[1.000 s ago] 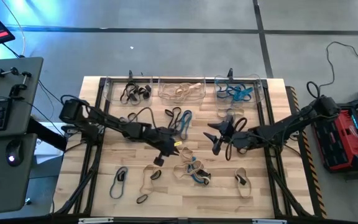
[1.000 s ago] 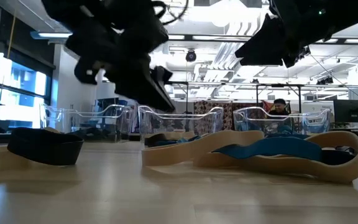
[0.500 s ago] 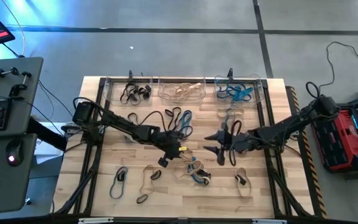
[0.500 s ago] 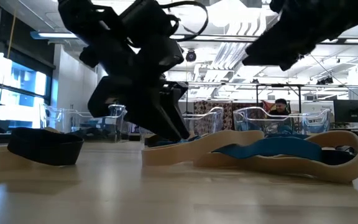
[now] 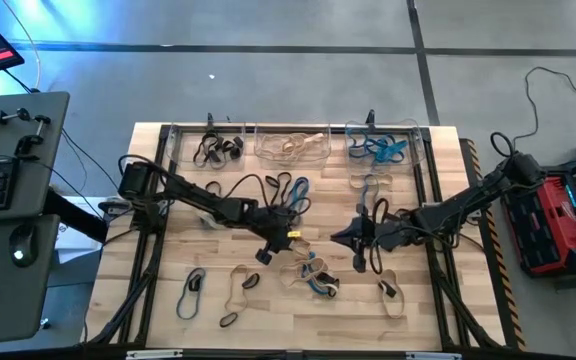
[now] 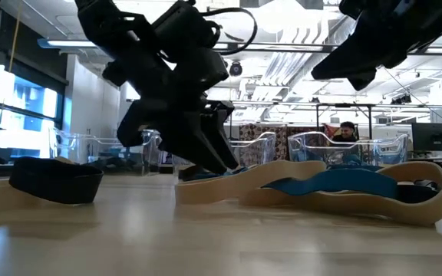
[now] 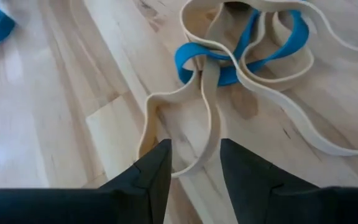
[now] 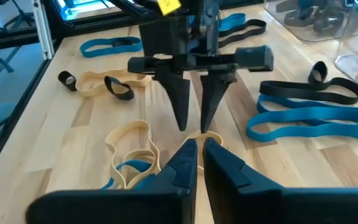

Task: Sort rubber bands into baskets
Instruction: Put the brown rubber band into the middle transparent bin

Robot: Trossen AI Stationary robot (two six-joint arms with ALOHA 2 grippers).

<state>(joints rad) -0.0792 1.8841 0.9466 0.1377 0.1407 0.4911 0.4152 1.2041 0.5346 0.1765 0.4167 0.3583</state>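
Butcher-block worktop [image 5: 168, 280] carries three clear baskets along the far edge: left basket [image 5: 183, 152] with black bands, middle basket [image 5: 313, 155] with tan bands, right basket [image 5: 416, 150] with blue bands. Loose rubber bands are scattered across the rest of the surface.

Left pincer [image 5: 264, 256] is lowered near the worktop centre, fingers parted, straddling one end loop of a tan band [image 7: 185, 127]; nothing is gripped yet. That band is tangled with a blue band [image 7: 241, 59] and more tan loops.

Right pincer [image 5: 358, 262] is held just beside the same cluster, fingers nearly closed; nothing is seen between them in its wrist view.

Handling, as judged: bands are very light, thin, floppy, flat on the wood. Little height is offered for a pinch, so the raised bend of the loop between the left fingers is the best take-hold point. Being stretchy and grippy, the tan band is likely to drag the blue one along; separation is probably needed before any drop.

Writing: a yellow tag [image 8: 168, 5] is seen on the left wrist, text not legible. No brands readable.
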